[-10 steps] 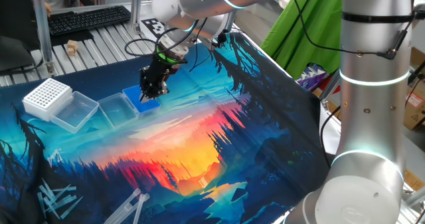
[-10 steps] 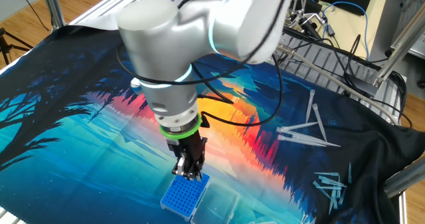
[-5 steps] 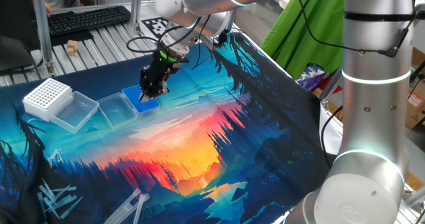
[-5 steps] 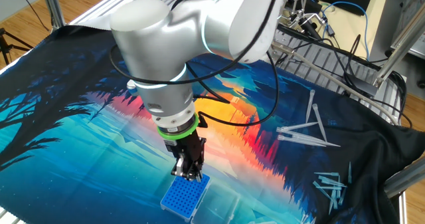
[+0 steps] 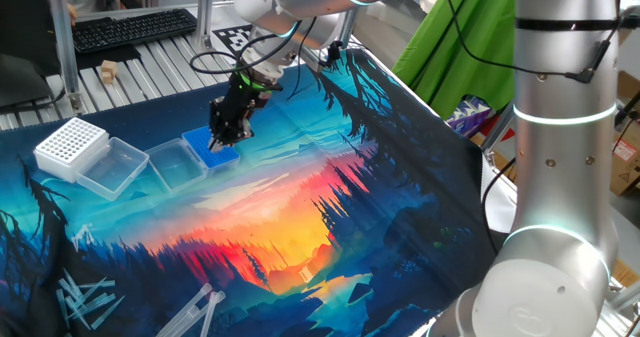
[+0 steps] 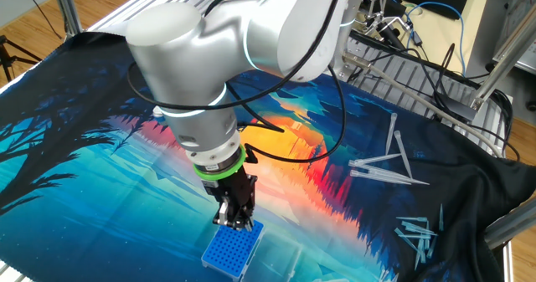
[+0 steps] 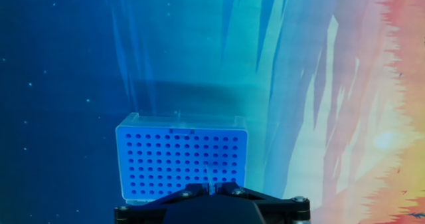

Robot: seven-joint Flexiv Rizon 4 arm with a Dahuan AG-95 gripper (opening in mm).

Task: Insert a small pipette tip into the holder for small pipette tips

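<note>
The holder for small pipette tips is a bright-blue rack with a grid of tiny holes, its clear lid lying open beside it. It also shows in the other fixed view and in the hand view. My gripper hangs just above the holder's near edge. In the hand view my gripper has its jaws closed on the small pipette tip, a thin pale sliver that points down over the hole grid. I cannot tell whether the tip touches the holder.
A larger white perforated rack with a clear lid stands left of the holder. Longer clear tips lie loose at the mat's near corner and on the far side in the other fixed view. A keyboard lies beyond the mat.
My gripper has shifted a little sideways over the blue holder, still shut on the tip. The holder has not moved.
</note>
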